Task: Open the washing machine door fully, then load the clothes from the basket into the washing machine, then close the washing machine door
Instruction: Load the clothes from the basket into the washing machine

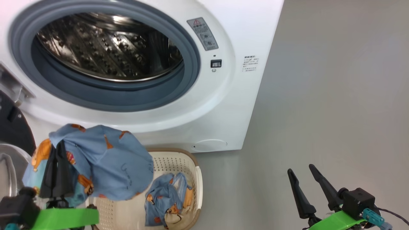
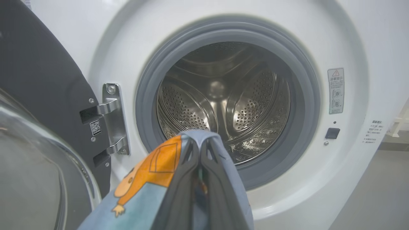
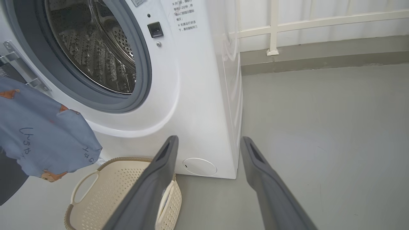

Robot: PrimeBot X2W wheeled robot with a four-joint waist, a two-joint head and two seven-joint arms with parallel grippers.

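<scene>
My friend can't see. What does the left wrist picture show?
The left pincer, shut on a blue bear-print cloth, points toward the washing machine and its shiny steel drum. The door stands open at the left.

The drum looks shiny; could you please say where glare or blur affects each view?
Head view: bright streaks glare across the drum. Left wrist view: soft highlights on the drum's back wall, and the near door glass is blurred. Right wrist view: evenly lit, sharp.

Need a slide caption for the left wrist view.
Bear-print cloth pinched in the left gripper, aimed at the washing machine drum; door swung open at left.
</scene>
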